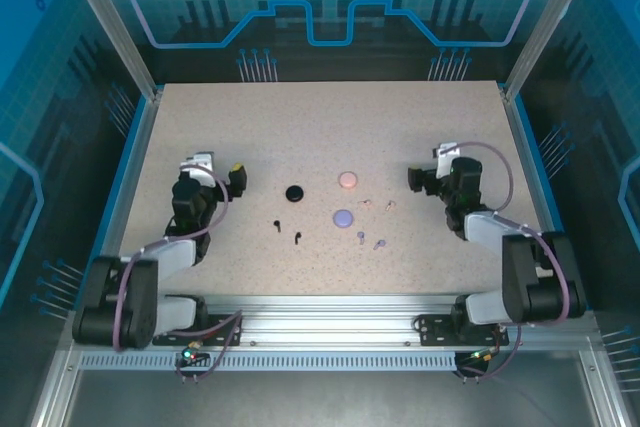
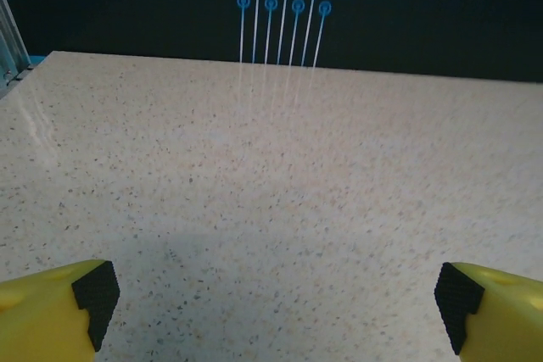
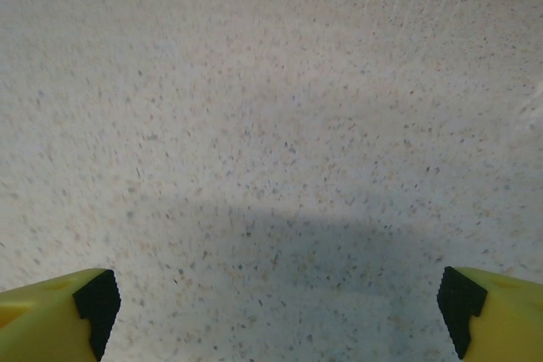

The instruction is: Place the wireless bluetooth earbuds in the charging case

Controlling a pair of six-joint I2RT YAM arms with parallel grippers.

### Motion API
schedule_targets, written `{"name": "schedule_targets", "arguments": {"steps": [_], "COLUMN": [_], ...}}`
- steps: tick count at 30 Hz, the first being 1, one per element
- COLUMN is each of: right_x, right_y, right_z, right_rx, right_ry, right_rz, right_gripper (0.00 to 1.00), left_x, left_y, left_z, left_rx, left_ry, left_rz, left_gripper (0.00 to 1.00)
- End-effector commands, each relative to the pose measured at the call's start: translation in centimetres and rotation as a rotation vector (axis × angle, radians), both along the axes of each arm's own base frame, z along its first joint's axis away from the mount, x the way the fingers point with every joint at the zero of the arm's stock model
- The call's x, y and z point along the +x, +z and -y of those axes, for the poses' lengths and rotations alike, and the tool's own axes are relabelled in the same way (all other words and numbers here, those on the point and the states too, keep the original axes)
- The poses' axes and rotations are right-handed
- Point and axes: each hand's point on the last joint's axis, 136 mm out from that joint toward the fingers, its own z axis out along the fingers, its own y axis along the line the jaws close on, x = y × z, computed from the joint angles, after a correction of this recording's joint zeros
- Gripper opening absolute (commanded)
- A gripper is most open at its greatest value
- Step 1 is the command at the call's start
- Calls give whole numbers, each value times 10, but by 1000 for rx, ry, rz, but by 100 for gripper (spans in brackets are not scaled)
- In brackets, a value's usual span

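I'm at the start: left fingers and right fingers stand wide open, empty. The earbuds lie loose mid-tabletop near the round cases. Next, I reckon, comes a careful pinch on one earbud.

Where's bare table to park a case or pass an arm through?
Free: the far strip of table beyond the pink case; the near strip this side of the lilac earbuds; bare top ahead of the open left gripper and right gripper. Crowded: the centre, black case to lilac case, black earbuds and pink earbuds beside them.
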Motion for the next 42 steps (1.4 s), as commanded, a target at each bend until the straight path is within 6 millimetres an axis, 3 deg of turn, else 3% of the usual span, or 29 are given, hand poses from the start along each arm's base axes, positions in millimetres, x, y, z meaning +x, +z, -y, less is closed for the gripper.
{"name": "schedule_targets", "arguments": {"steps": [1,4,11,19,31,42], "right_x": [-10,-23,-52,-61,-22,-9], "right_y": [21,29,43,17,-26,-67], "right_z": [0,-19,-81,-136,-181,-203], "right_rx": [53,101,57,-122,-384,-468], "right_ry": [-33,-2,119,292,443,510], "right_rz": [-117,-236,-398,-634,-843,-952], "right_gripper": [100,100,100,100,100,96], "left_x": [-5,-6,-12,-33,-46,-45], "left_y": [16,26,27,21,27,23], "left_z": [6,15,67,103,101,99], "left_rx": [-146,-320,-632,-776,-757,-739], "left_ry": [0,-5,-178,-310,-302,-287], "left_rz": [-59,-110,-344,-519,-499,-509], "left_gripper": [99,99,99,99,99,99]}}
